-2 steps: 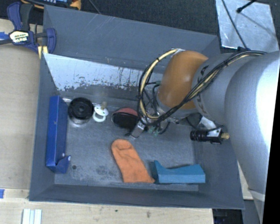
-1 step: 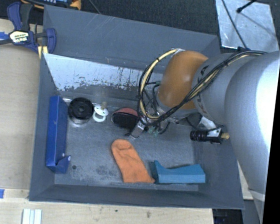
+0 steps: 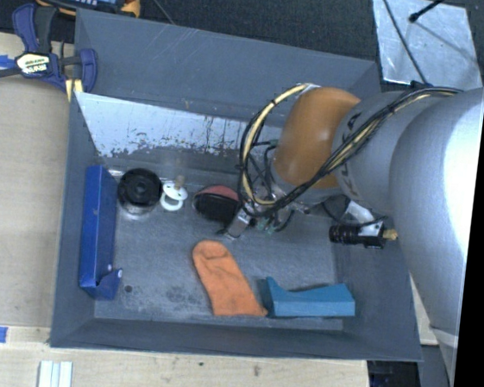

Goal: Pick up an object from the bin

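Grey bin [image 3: 237, 84], left to right. Long blue bar [image 3: 93, 223] lies along the left wall, long axis running near to far, with a small hooked end at the near corner. Next is a black round cap [image 3: 140, 192] by the far wall, with a small white ring [image 3: 172, 196] just beside it on the right. Then a dark red oval thing [image 3: 216, 199] with a black underside sits mid-bin against the far wall. Its long axis runs roughly left-right across the view, and I can't make out which end is the front. My gripper [image 3: 238, 224] is down at that oval thing's right near edge, touching or just beside it; can't tell which. I also can't tell how far open my gripper is or whether it has anything in it, since the tip is small and mostly under my wrist. Nearer the front, an orange cloth [image 3: 225, 280] lies flat, long axis running from far-left to near-right, well apart from my gripper. Touching its right end is a blue wedge block [image 3: 310, 300], long axis left-right, with the thick end to the right. My orange cover [image 3: 313, 140] and looped cables [image 3: 261, 138] hang above the gripper. A black-and-yellow thing [image 3: 359, 235] lies right of the gripper under my arm; kind unclear.
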### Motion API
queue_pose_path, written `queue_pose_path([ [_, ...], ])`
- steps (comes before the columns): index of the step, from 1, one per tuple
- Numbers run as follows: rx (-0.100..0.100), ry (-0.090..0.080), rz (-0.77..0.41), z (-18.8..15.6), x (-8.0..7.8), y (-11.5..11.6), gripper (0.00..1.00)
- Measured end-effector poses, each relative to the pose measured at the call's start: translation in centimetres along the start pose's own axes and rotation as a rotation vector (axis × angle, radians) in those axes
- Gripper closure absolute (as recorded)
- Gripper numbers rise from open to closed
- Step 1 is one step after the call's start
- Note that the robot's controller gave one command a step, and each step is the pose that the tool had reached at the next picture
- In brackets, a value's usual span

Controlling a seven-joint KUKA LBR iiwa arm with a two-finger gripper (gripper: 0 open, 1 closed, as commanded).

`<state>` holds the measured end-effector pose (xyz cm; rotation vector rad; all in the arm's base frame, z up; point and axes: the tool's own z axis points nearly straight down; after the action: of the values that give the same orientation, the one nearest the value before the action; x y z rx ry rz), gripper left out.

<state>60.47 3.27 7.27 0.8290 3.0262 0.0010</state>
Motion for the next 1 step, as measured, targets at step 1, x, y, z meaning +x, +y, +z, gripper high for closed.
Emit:
queue_pose_path([
  [1,0.003,0.005,0.0,-0.66,0.11,-0.1,1.0],
])
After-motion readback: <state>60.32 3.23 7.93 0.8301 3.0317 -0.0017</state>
